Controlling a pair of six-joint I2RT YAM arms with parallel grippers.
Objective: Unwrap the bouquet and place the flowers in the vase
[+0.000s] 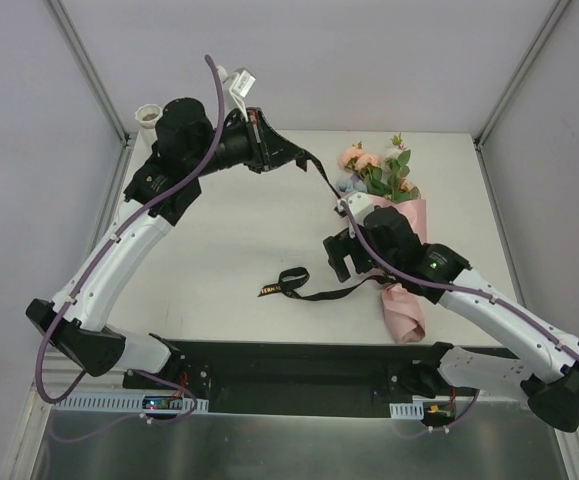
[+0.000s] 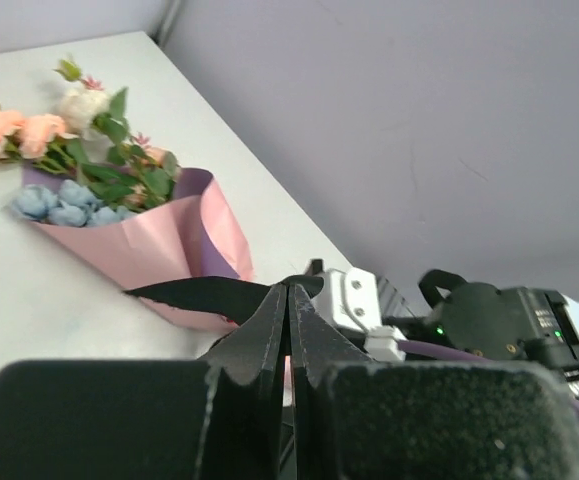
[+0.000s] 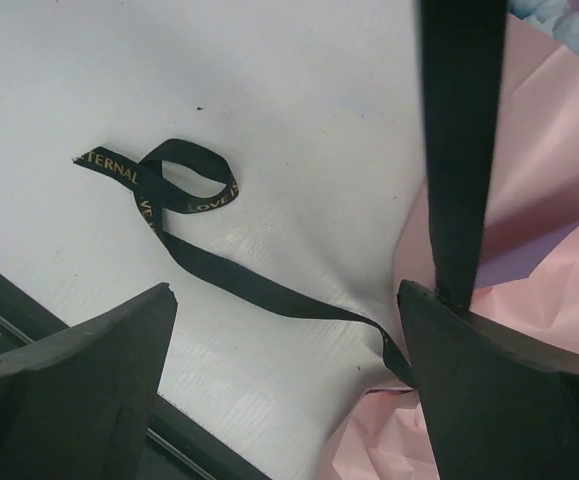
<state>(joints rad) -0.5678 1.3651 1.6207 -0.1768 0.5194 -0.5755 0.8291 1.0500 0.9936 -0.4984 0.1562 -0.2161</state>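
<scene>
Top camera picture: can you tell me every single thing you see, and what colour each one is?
bouquet: one, pink paper wrap, lying at the right
flowers: one bunch, peach, blue, white, green leaves, poking out of the wrap's far end
ribbon: one, black with gold letters, looped in the middle, running to the bouquet, other end pulled up toward the left
vase: one, white, far left corner
table: one, white, under the bouquet and ribbon
left gripper: one, black, shut on the ribbon
right gripper: one, black, open, over the ribbon beside the bouquet
</scene>
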